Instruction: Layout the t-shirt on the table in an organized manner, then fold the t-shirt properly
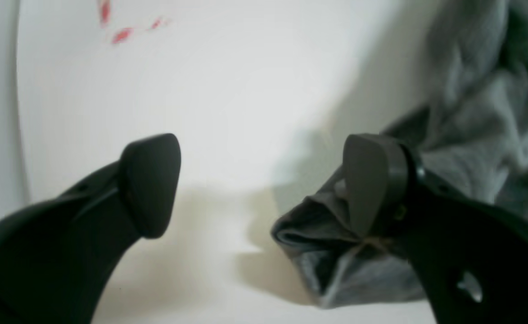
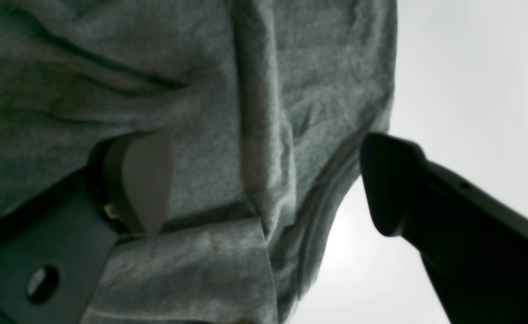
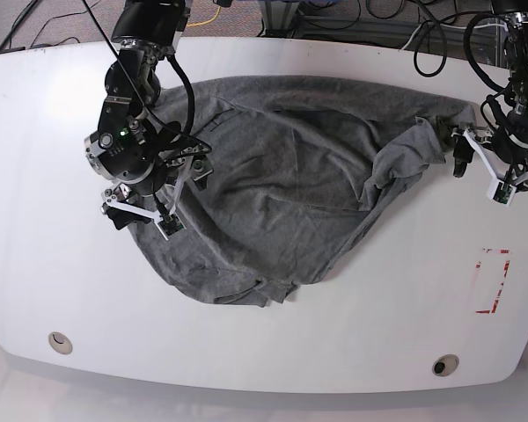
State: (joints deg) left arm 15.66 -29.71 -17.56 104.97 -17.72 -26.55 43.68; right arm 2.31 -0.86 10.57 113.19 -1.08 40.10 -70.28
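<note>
While both sets of fingers stand wide, holding nothing, the t-shirt (image 3: 282,185) lies bunched mid-frame on the desk (image 3: 334,352). If the left gripper (image 1: 264,184) closes now, it just closes on air, well above the shirt; the right gripper (image 2: 268,180) would do the same.

**White table carrying a rumpled grey shirt**

The table (image 3: 264,352) is showing glossy white with rounded corners. A crumpled t-shirt (image 3: 282,193) is lying across its middle and far side. A red tape rectangle (image 3: 493,281) is sitting near one edge, with two round holes (image 3: 60,342) along the near edge.
</note>
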